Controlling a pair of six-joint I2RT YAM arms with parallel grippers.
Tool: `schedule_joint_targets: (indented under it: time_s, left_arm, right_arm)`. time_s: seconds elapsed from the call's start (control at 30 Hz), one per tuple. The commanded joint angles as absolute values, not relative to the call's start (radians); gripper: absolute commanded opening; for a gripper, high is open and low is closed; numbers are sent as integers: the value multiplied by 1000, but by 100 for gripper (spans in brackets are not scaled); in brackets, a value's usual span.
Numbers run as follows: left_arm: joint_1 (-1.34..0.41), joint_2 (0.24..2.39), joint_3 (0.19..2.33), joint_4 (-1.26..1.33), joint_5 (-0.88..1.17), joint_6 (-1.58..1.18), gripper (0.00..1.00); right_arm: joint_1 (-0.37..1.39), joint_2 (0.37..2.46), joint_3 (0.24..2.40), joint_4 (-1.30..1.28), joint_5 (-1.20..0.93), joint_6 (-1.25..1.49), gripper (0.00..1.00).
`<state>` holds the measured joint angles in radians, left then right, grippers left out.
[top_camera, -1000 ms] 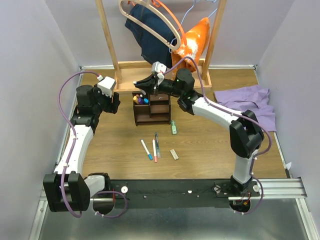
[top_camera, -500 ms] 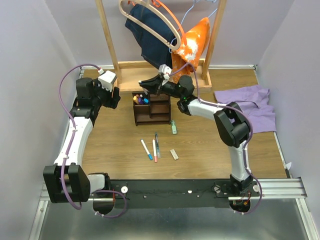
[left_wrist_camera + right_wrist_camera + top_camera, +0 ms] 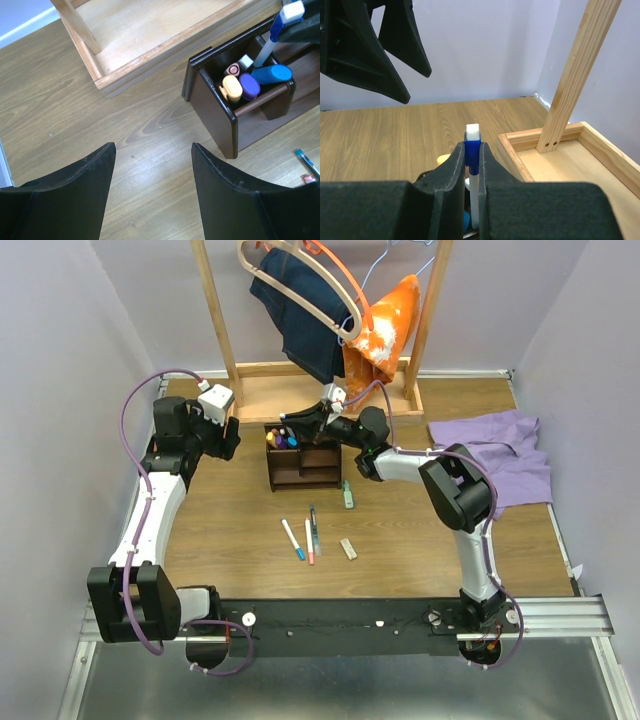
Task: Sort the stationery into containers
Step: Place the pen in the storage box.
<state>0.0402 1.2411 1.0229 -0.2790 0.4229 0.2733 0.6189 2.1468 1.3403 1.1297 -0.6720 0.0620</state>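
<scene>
Marker [image 3: 473, 131], white with blue band, upright, clamped in right end effector [image 3: 472, 162], lower end in dark organizer [image 3: 220, 117] slot beside purple, yellow, blue items [image 3: 249, 86]. Left end effector [image 3: 152, 150] spread wide, empty, above counter [image 3: 75, 115] beside organizer.

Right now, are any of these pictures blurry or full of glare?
Top external: evenly lit, sharp. Left wrist: pale sheen on the table between the fingers of the left gripper. Right wrist: the right gripper is nearly featureless black, the blue-capped marker it holds crisp.
</scene>
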Motion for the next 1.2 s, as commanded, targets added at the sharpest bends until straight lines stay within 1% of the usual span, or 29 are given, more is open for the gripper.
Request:
schedule_joint_targets:
  time_s: [0.0, 0.17, 0.27, 0.37, 0.43, 0.63, 0.83, 1.17]
  left_arm:
    - [48, 1227, 993, -284, 463, 276, 71]
    - [49, 1209, 974, -281, 476, 275, 71]
    - [49, 1195, 957, -275, 482, 270, 71]
    - [49, 1183, 942, -273, 492, 261, 71]
    - [49, 1178, 937, -273, 494, 261, 71]
    - [49, 1175, 936, -270, 499, 256, 71]
    - [48, 1183, 936, -264, 506, 247, 71]
    - [49, 1219, 959, -267, 515, 250, 71]
  right_arm:
    - [618, 2183, 1307, 1149, -666, 75, 12]
    - [618, 2175, 1290, 1141, -652, 58, 13]
    - [618, 2174, 1273, 1152, -612, 60, 6]
    - [620, 2172, 1267, 1164, -568, 78, 4]
    - [618, 2168, 1264, 1163, -502, 109, 1]
    - [620, 2146, 1226, 1152, -424, 164, 1]
    - [620, 2151, 1201, 1170, -353, 158, 1]
    - [647, 2195, 1163, 1330, -265, 84, 1]
